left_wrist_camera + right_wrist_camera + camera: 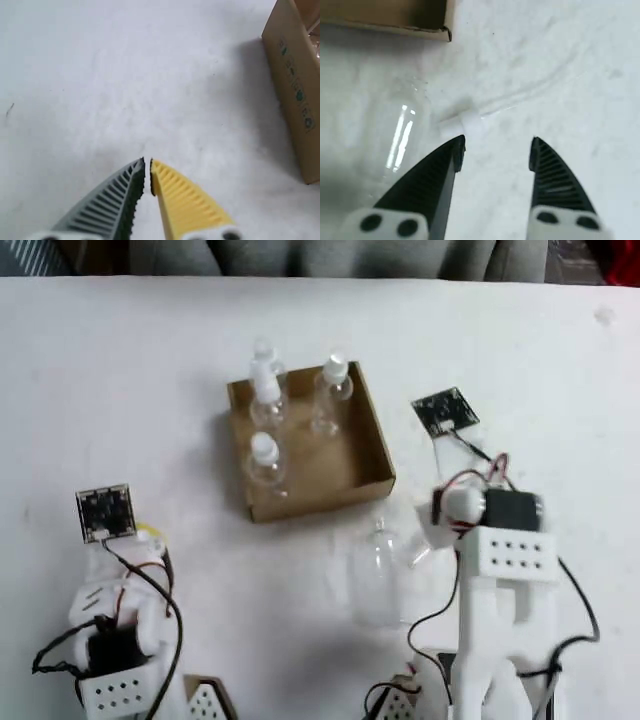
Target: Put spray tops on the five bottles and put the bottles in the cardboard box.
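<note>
We see the cardboard box (365, 455) sitting open near the middle of the white table (120, 370), with capped bottles (333, 390) standing upright inside it. One clear bottle (378, 575) lies on its side on the table just in front of the box, its neck bare. A loose white spray top (465, 125) lies beside that neck, close to it but not on it.

The right gripper (497, 150) hangs low over the table with its jaws apart, holding nothing; one black finger (440, 170) has its tip right at the spray top, with the lying bottle just beside it.

The left gripper (147, 175) has its grey and yellow jaws pressed together on nothing, over bare table near the box's outer wall.
</note>
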You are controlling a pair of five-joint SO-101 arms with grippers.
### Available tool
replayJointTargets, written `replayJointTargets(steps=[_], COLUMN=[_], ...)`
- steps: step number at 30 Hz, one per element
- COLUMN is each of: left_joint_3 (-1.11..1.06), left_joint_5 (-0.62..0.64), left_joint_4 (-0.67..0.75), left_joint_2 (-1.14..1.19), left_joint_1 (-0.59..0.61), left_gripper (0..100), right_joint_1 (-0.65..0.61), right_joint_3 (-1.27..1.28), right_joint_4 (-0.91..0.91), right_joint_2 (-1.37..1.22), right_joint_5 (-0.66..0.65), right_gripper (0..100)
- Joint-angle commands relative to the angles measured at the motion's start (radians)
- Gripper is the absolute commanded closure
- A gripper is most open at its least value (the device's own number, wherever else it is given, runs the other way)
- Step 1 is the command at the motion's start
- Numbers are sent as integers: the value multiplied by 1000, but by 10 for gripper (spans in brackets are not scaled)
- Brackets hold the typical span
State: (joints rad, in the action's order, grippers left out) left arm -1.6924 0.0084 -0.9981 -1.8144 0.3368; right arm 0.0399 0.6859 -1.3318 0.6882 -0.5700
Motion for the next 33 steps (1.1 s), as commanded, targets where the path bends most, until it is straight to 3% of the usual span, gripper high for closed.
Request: replayJointTargets(steps=[1,6,9,16,22,33], left_joint_3=[0,0,0,0,0,0], left_joint_5=[-5,-5,-5,-5,-5,-5], left_joint_4=[0,-2,-2,-2,-2,-2], left_joint_2=[-10,-10,-10,-10,-10,-10], left_joint_1=[12,12,12,12,12,12], left_gripper=[980,980,980,980,980,980], right_joint_1=[70,113,108,108,107,44], right_joint_3=[-40,89,163,296,408,500], right_joint_4=[-13,-8,-5,179,386,542], right_joint_2=[42,42,42,41,41,39], right_joint_5=[-466,-937,-1086,-1180,-1229,-1250], right_gripper=[888,889,887,772,800,807])
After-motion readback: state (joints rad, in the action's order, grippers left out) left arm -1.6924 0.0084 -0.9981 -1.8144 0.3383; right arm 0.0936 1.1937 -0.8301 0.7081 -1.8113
